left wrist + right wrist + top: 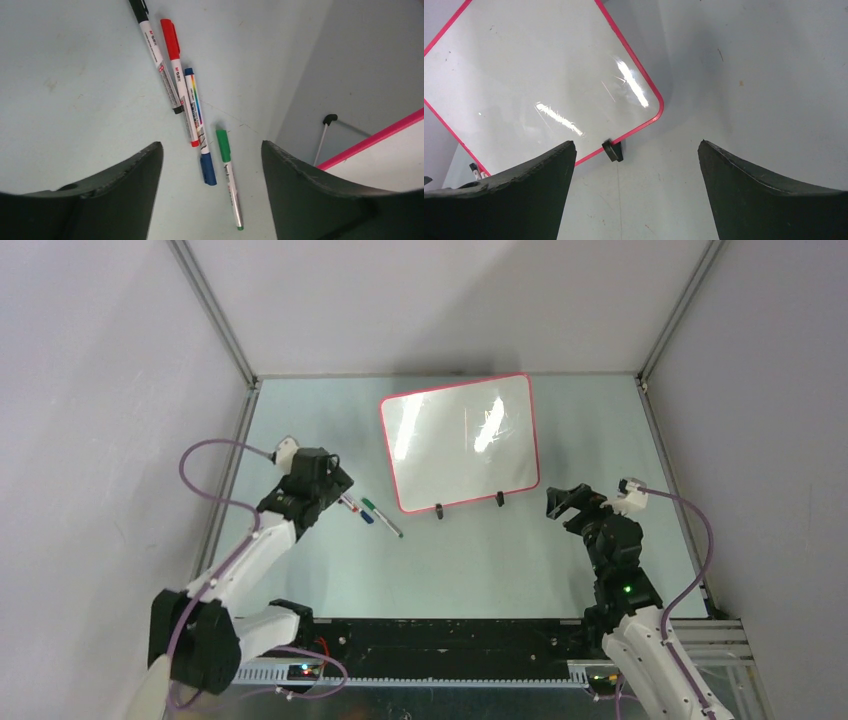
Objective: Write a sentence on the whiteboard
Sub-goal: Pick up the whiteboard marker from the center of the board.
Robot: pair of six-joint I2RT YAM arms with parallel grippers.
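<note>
The whiteboard [460, 440] leans up on two black feet at the back middle of the table, its red frame around a glossy white face. Only glare shows on it; no sentence is visible in any view. My left gripper [343, 492] hangs open just above a cluster of markers [370, 512]. In the left wrist view the blue marker [200, 130] and green marker [229, 180] lie between its spread fingers [135, 180], untouched. My right gripper [557, 502] is open and empty, right of the board, facing its lower right corner [656, 107] and one foot [612, 150].
A black marker [155, 55] and a red marker [175, 70] lie side by side beyond the blue one. The enclosure's grey walls [110, 390] stand close on the left, back and right. The arm bases and a black rail [450, 640] sit at the near edge.
</note>
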